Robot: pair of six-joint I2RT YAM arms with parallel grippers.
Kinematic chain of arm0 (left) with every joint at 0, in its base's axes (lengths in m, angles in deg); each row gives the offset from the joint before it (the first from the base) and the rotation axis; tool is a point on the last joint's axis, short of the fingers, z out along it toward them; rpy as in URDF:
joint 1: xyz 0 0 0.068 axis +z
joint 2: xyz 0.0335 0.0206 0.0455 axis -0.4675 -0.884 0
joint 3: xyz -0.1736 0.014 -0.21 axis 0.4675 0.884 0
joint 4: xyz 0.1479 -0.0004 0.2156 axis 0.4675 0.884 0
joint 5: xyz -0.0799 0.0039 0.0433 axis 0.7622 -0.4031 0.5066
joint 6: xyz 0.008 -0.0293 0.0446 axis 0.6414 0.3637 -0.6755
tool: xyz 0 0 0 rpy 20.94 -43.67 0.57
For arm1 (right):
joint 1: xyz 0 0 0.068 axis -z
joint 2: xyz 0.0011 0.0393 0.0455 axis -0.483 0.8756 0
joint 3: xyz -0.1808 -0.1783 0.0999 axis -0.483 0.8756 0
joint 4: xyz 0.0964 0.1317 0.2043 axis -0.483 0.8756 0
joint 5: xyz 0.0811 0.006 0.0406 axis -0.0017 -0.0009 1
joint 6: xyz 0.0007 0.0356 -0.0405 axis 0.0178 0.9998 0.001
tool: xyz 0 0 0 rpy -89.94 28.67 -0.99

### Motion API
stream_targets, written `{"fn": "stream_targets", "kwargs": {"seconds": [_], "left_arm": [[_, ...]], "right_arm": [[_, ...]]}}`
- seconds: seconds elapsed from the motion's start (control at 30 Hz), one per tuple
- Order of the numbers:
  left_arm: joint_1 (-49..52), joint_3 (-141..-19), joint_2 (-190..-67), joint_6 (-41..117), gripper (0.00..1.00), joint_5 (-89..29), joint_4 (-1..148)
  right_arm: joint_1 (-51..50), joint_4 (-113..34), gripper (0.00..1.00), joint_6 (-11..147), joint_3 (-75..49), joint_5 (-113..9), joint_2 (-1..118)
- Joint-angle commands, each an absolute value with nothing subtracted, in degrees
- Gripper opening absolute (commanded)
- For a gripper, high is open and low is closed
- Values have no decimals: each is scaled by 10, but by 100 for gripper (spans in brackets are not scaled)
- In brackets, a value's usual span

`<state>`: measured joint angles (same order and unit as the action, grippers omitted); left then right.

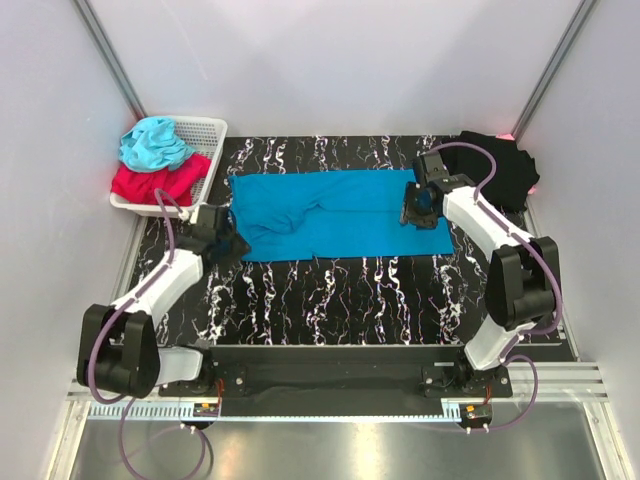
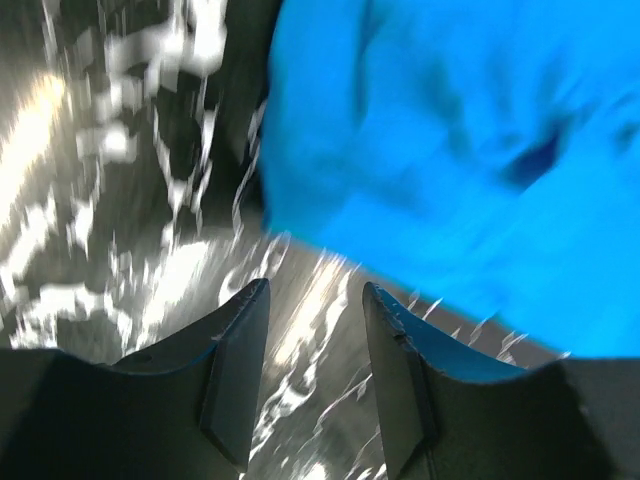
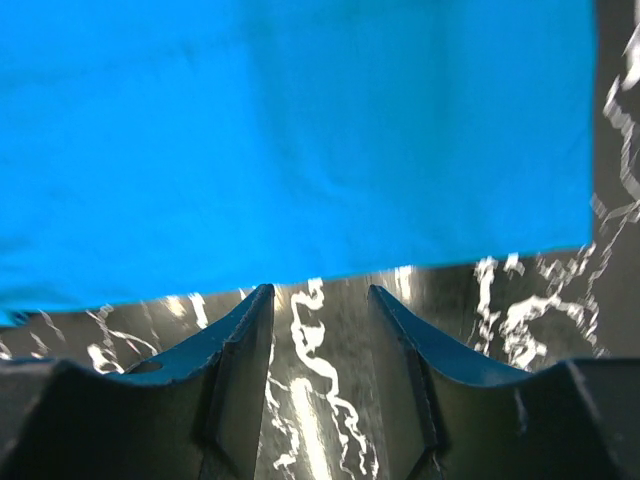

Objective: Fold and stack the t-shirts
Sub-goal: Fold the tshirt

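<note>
Black tabletop (image 1: 350, 300): white-veined marble pattern, glossy.
Room: plain white walls (image 1: 330, 60) on three sides; a white basket (image 1: 215, 130) at the far left corner holds pale-blue and red cloths (image 1: 155, 160).
Left end effector (image 1: 232, 245): jaws parted, nothing between them, low over bare tabletop just beside the blue tee's near-left corner.
Right end effector (image 1: 415, 212): jaws parted and empty, fingertips above the tee's near edge, toward its right end.
Blue tee (image 1: 340, 215): lies flat mid-tabletop, long axis left to right; left end rumpled, right edge straight.
Black tee (image 1: 500, 165): bunched at the far right corner.
</note>
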<state>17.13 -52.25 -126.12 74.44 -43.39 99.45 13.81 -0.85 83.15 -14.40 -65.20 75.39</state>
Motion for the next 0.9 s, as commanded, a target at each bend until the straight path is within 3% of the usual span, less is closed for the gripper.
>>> {"fn": "stream_targets", "kwargs": {"seconds": [0.0, 0.23, 0.87], "left_arm": [[150, -498, -1230, 780, 47, -456, 951], [140, -497, -1319, 792, 39, -501, 984], [127, -589, -1449, 728, 41, -529, 929]], "right_arm": [[132, -41, 49, 856, -111, -657, 713], [117, -54, 49, 873, -68, -640, 692], [104, -58, 49, 867, -78, -629, 724]]}}
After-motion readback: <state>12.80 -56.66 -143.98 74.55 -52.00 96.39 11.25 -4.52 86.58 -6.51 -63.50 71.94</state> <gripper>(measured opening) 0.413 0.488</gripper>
